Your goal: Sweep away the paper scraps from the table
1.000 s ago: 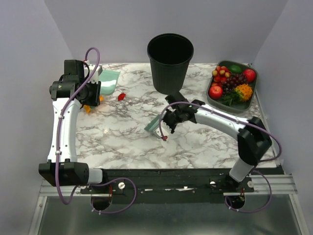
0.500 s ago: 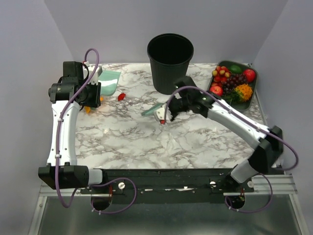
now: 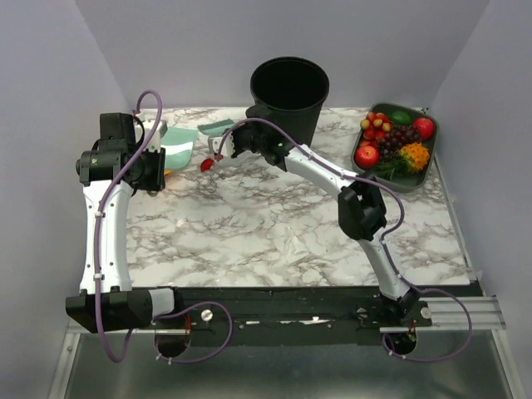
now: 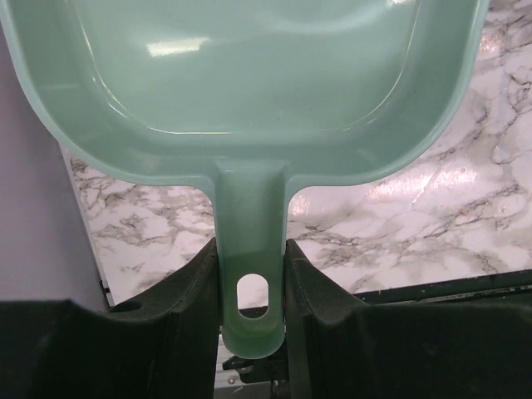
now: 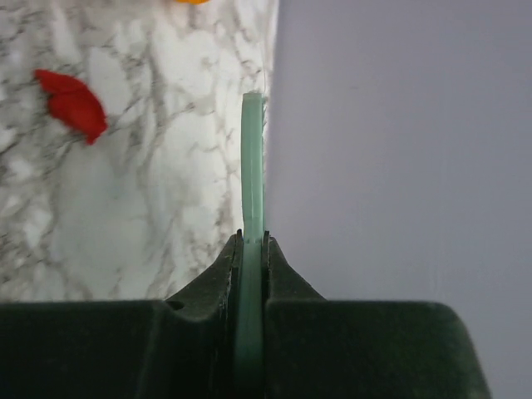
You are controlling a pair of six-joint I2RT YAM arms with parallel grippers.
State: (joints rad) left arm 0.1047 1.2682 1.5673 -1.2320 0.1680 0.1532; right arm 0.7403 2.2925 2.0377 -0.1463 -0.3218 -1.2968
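A teal dustpan (image 3: 179,144) is held up over the table's (image 3: 274,241) far left, and my left gripper (image 3: 160,158) is shut on its handle (image 4: 252,274). The pan's bowl (image 4: 249,83) fills the left wrist view. My right gripper (image 3: 237,146) reaches across to the far left, shut on a thin flat teal sweeper (image 3: 218,127), seen edge-on (image 5: 253,166) in the right wrist view. One red paper scrap (image 3: 207,164) lies on the marble between the sweeper and the dustpan's mouth, left of the sweeper blade (image 5: 73,104).
A tall black bin (image 3: 289,91) stands at the back centre, just behind my right arm. A tray of fruit (image 3: 396,145) sits at the back right. An orange bit (image 3: 169,172) lies beside the dustpan. Grey walls close in the left and right sides.
My right arm swung from the table's middle up and across to the far left, carrying the sweeper to just beside the dustpan. The left arm and dustpan shifted slightly.
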